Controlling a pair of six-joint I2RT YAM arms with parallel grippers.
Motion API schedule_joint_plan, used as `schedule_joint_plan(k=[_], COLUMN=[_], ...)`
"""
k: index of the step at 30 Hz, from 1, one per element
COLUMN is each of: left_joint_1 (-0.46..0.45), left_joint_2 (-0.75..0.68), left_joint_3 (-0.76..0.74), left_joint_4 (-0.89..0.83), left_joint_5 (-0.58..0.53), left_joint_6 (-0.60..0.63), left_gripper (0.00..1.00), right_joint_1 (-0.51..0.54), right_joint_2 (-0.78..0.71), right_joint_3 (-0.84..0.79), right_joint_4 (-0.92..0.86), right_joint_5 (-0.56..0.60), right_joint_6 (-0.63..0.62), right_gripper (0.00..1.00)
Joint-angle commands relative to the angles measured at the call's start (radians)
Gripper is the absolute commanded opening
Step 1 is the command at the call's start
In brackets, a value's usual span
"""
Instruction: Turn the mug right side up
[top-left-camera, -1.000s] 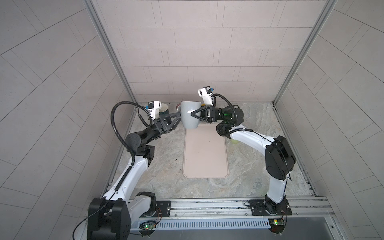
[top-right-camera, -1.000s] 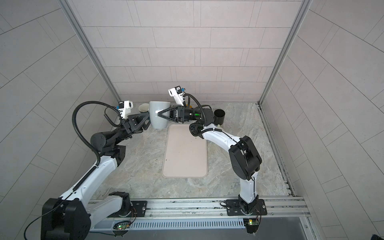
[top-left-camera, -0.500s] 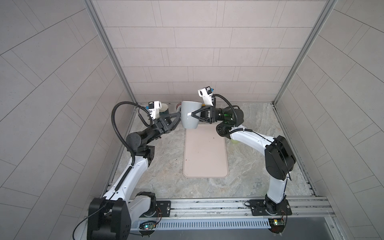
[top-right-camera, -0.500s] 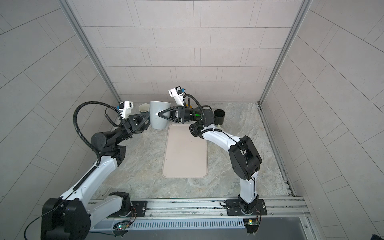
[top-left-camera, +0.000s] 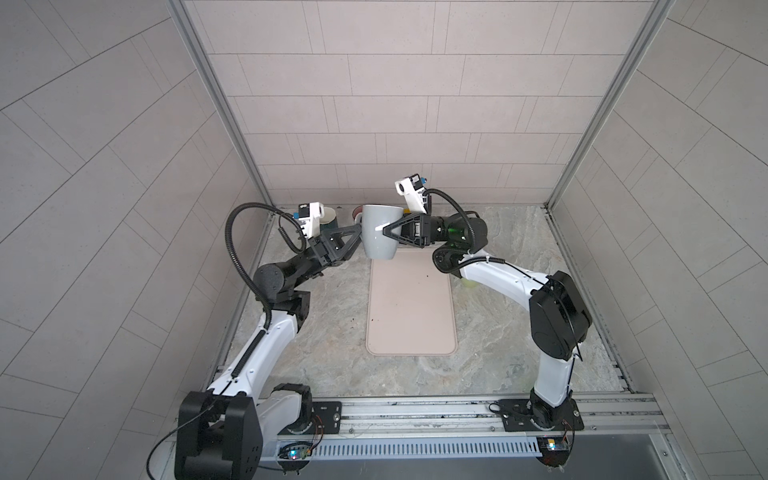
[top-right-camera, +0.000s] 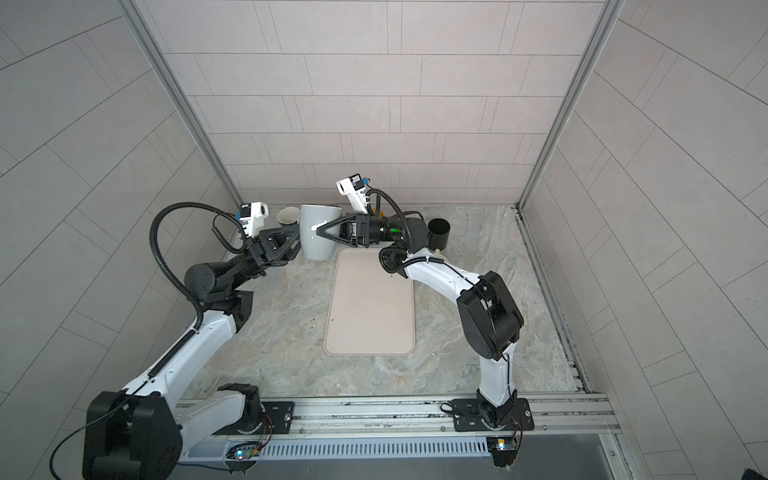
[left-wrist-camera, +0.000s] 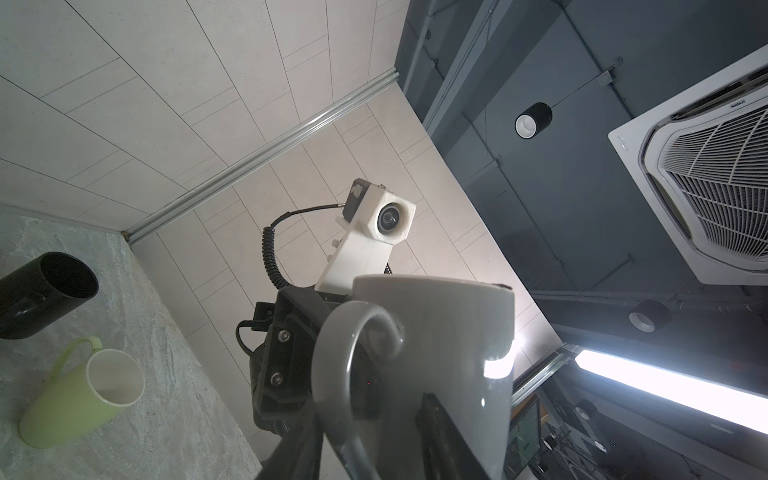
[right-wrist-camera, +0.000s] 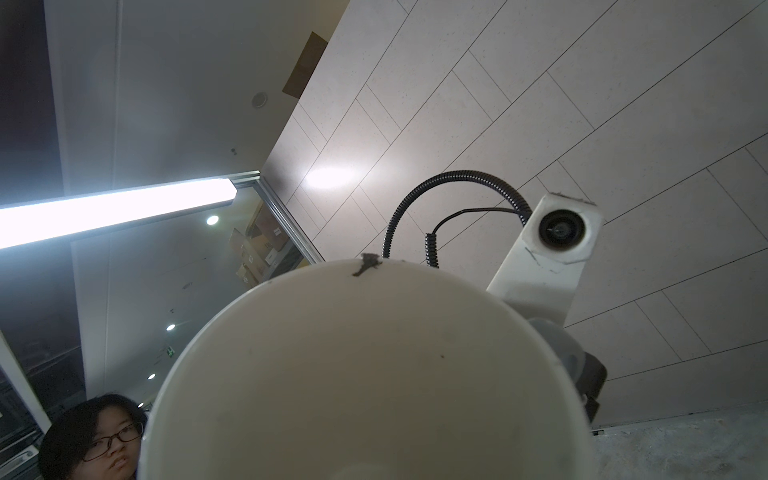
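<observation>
A grey mug (top-left-camera: 376, 243) (top-right-camera: 318, 247) hangs in the air above the far end of the mat, rim up and base down. My right gripper (top-left-camera: 392, 222) (top-right-camera: 328, 227) is shut on its body from the right, one finger in front and one behind. In the right wrist view the mug (right-wrist-camera: 365, 374) hides those jaws. My left gripper (top-left-camera: 360, 231) (top-right-camera: 297, 235) reaches the mug's left side. In the left wrist view its two dark fingers (left-wrist-camera: 440, 436) stand either side of the mug's handle (left-wrist-camera: 332, 374). Whether they press on the handle I cannot tell.
A beige mat (top-left-camera: 409, 307) lies mid-table. A black cup (top-right-camera: 439, 232) (left-wrist-camera: 45, 291) stands at the back right, and a light green mug (left-wrist-camera: 79, 399) stands upright near it. Another cup (top-right-camera: 288, 216) sits at the back behind my left gripper. Tiled walls enclose three sides.
The left gripper's jaws have stayed about as wide open around the mug's handle. The mug and the right arm have stayed almost still.
</observation>
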Motion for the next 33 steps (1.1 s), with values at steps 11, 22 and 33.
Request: schedule_joint_plan(k=[11,22,33], left_joint_1=[-0.010,-0.009,-0.009], left_joint_2=[0.019,0.003,-0.018], left_joint_3=[-0.034,-0.036,-0.040], left_joint_4=[0.122,0.122,0.122], left_joint_5=[0.048,0.049,0.045], left_joint_6=[0.022,0.027,0.031], left_gripper=[0.37,0.24,0.00], right_joint_1=[0.017,0.017,0.007], right_joint_2=[0.013,0.033,0.039], right_joint_3=[-0.002,-0.001,-0.009], right_joint_4=[0.000,-0.001,-0.001], right_joint_5=[-0.035,-0.030,-0.025], right_joint_6=[0.046,0.062,0.070], right_gripper=[0.00,0.00,0.00])
